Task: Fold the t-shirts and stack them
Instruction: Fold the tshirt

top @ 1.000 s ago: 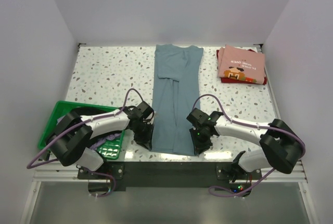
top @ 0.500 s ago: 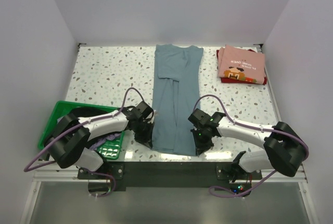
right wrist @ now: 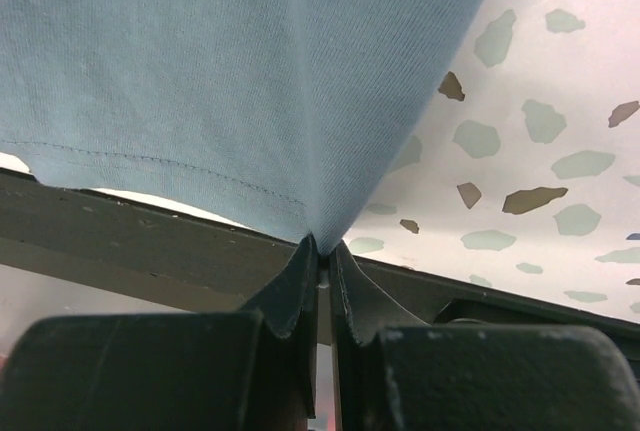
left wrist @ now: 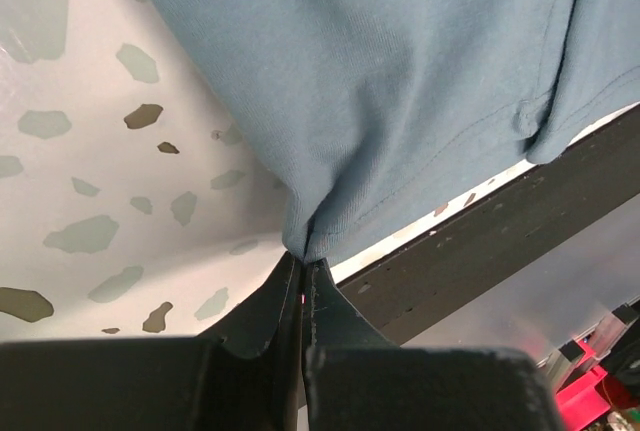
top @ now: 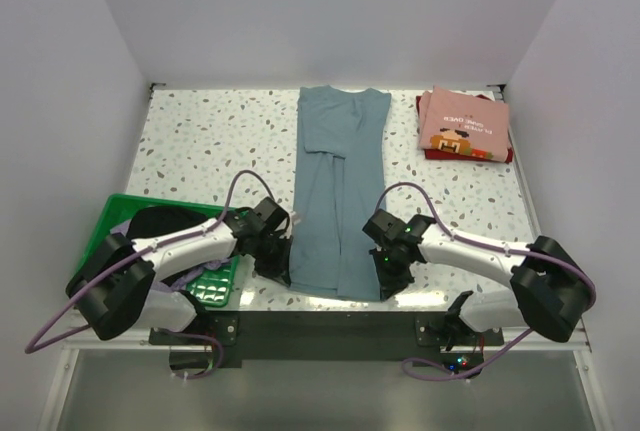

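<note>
A grey-blue t-shirt (top: 338,186) lies folded lengthwise into a long strip down the middle of the table. My left gripper (top: 283,273) is shut on its near left hem corner (left wrist: 306,241). My right gripper (top: 386,279) is shut on the near right hem corner (right wrist: 318,233). Both corners are pinched into a peak between the fingertips, just off the table's front edge. At the back right lies a folded pink t-shirt (top: 463,123) with a small print, on top of a dark red one (top: 508,154).
A green mesh basket (top: 110,231) at the near left holds a black shirt (top: 160,221) and a lavender one (top: 210,269). The table's dark front rail (left wrist: 490,241) runs right in front of both grippers. White walls close in the table on three sides.
Both grippers have closed on the near hem corners of the grey-blue shirt. The arms have risen slightly.
</note>
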Action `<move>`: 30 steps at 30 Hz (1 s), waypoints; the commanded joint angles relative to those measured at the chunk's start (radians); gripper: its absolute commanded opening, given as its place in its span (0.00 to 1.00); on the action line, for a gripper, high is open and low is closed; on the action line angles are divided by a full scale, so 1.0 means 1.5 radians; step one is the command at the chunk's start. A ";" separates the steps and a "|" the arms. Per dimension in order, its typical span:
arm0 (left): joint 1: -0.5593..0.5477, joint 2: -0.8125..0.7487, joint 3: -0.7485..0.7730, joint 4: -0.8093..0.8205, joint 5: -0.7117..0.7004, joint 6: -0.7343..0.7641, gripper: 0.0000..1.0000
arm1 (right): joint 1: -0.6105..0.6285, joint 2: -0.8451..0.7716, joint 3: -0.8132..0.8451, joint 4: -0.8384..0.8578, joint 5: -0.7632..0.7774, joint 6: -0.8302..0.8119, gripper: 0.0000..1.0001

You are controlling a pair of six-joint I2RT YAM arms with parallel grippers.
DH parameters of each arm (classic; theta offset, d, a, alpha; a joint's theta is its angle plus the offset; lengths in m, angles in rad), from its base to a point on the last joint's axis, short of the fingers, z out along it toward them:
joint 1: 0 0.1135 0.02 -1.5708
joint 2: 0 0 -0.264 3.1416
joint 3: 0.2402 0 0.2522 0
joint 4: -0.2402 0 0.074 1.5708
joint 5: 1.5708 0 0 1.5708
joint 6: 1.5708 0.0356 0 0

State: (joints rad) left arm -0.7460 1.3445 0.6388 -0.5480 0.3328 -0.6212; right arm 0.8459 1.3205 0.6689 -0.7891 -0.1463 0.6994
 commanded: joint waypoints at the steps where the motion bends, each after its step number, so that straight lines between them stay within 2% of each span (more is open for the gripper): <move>1: -0.005 -0.022 0.000 -0.011 0.003 -0.012 0.00 | 0.004 -0.012 0.023 -0.044 0.014 0.006 0.00; 13: -0.006 -0.040 0.092 -0.058 -0.044 -0.006 0.00 | 0.003 -0.003 0.116 -0.124 0.064 0.006 0.00; 22: -0.003 0.035 0.177 -0.073 -0.092 0.048 0.00 | -0.015 0.055 0.208 -0.157 0.138 -0.005 0.00; 26: 0.026 0.063 0.231 -0.079 -0.109 0.077 0.00 | -0.041 0.094 0.267 -0.162 0.162 -0.018 0.00; 30: 0.069 0.096 0.267 -0.068 -0.089 0.105 0.00 | -0.078 0.137 0.323 -0.166 0.169 -0.030 0.00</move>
State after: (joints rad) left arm -0.6918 1.4635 0.9737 -0.6540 0.2047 -0.5270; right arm 0.7639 1.4967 1.0752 -1.0142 0.0586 0.6777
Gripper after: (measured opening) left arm 0.027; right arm 0.062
